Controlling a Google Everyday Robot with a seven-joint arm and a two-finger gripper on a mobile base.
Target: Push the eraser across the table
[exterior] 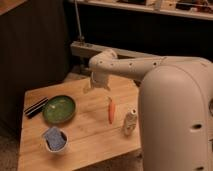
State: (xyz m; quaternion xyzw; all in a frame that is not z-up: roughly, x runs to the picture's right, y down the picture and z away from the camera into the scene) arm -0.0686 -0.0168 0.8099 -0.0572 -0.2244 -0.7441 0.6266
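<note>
Hovering abv table (pixel 90 137) far edge: pincer (pixel 97 87) spread. 1 eraser (pixel 36 107), 1 bowl (pixel 59 109), 1 carrot (pixel 110 111).

Item count:
- 1x table (pixel 90 137)
- 1x eraser (pixel 36 107)
- 1x green bowl (pixel 59 109)
- 1x white cup (pixel 56 148) w/ 1x sponge (pixel 52 134) inside
- 1x carrot (pixel 111 111)
- 1x small pale bottle-ish obj (pixel 130 123)
- 1x arm (pixel 132 67)
- 1x gripper (pixel 97 89), over far side of table, jaws spread

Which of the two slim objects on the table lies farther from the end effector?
The black striped eraser, beside the green bowl; the orange carrot lies closer to the open end effector hovering above the table.
</note>
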